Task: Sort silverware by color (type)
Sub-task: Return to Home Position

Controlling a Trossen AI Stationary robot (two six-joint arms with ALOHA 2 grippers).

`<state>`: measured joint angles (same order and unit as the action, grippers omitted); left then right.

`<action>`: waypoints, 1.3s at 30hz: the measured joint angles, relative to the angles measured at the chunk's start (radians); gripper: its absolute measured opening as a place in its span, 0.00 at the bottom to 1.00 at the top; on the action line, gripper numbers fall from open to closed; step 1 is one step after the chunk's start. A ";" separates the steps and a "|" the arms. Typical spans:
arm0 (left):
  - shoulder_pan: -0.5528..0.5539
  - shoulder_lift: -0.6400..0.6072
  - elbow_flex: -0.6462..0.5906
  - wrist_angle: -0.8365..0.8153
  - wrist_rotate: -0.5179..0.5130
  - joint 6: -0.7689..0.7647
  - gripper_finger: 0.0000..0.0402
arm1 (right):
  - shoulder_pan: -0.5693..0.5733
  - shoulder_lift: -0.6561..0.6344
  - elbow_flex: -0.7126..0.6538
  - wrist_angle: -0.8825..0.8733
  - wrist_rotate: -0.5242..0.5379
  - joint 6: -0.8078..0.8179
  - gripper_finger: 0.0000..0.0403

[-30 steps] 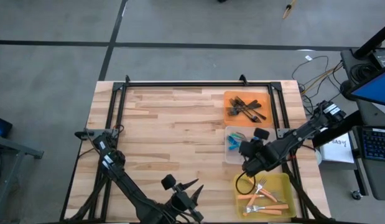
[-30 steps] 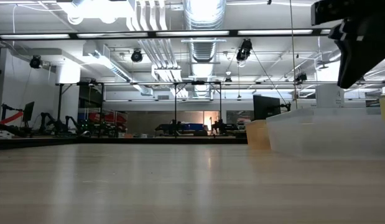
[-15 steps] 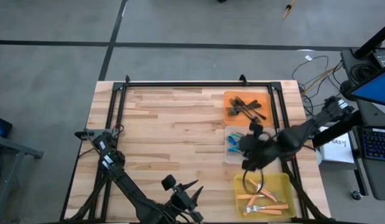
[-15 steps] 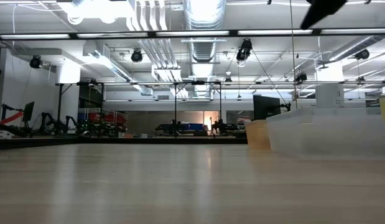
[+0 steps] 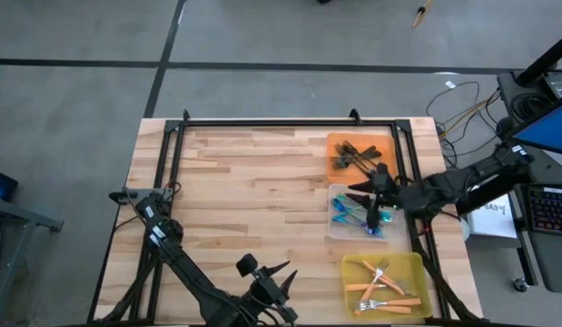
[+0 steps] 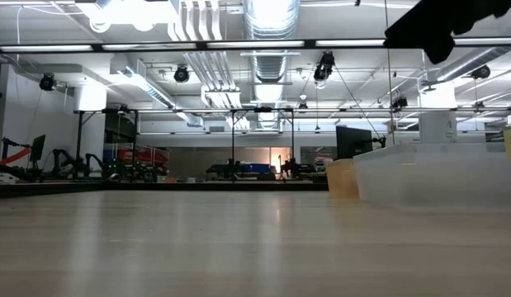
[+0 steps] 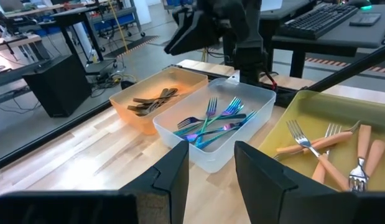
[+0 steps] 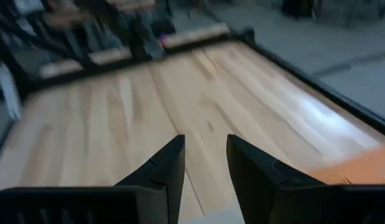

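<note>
My left arm: folded low at the near side, idle. My left end effector (image 5: 282,275): points toward my right, fingers (image 7: 173,180) parted, nothing between them. My right arm: stretched almost level from the right side toward the middle, elbow barely bent. My right end effector (image 5: 360,203): raised, aimed leftward, fingers (image 8: 161,171) apart, empty.

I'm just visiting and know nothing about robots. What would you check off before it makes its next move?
1. Right pincer empty: ok, open, nothing held.
2. Left pincer empty: ok, open.
3. Right pincer parked: not ok, it hangs over the clear tray.
4. Forks sorted: ok, black forks in orange tray, blue forks in clear tray, orange forks in yellow tray.
5. Stray forks on the table: ok, none seen from above.
</note>
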<state>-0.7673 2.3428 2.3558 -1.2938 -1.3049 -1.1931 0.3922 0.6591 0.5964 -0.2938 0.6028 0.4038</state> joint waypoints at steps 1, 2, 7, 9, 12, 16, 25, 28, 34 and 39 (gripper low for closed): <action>0.001 0.000 0.000 0.000 -0.001 0.000 0.27 | -0.003 -0.015 -0.046 0.091 0.000 -0.032 0.27; 0.001 0.000 0.000 0.000 -0.002 -0.002 0.27 | -0.007 -0.026 -0.087 0.166 0.000 -0.063 0.27; 0.001 0.000 0.000 -0.001 0.004 -0.009 0.27 | -0.071 -0.043 -0.259 0.421 0.001 -0.079 0.27; 0.002 0.000 0.000 -0.001 0.007 -0.012 0.27 | -0.102 -0.038 -0.318 0.513 -0.007 -0.059 0.27; 0.002 0.000 0.000 -0.002 0.007 -0.013 0.27 | -0.150 -0.029 -0.388 0.619 -0.056 -0.056 0.27; 0.002 0.000 0.000 -0.005 0.007 -0.013 0.27 | -0.238 -0.028 -0.440 0.674 -0.080 -0.047 0.27; 0.002 0.000 0.000 -0.004 0.007 -0.021 0.27 | -0.511 -0.028 -0.470 0.670 -0.247 -0.019 0.27; 0.002 0.000 0.000 -0.004 0.007 -0.021 0.27 | -0.605 -0.028 -0.481 0.666 -0.286 -0.009 0.27; 0.002 0.000 0.000 -0.004 0.007 -0.021 0.27 | -0.759 -0.021 -0.512 0.666 -0.419 -0.002 0.27; 0.002 0.000 0.000 -0.004 0.008 -0.021 0.27 | -0.816 -0.022 -0.564 0.702 -0.426 0.018 0.27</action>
<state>-0.7658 2.3428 2.3554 -1.2976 -1.2972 -1.2140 -0.4237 0.6373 0.0320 0.4077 0.1768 0.4218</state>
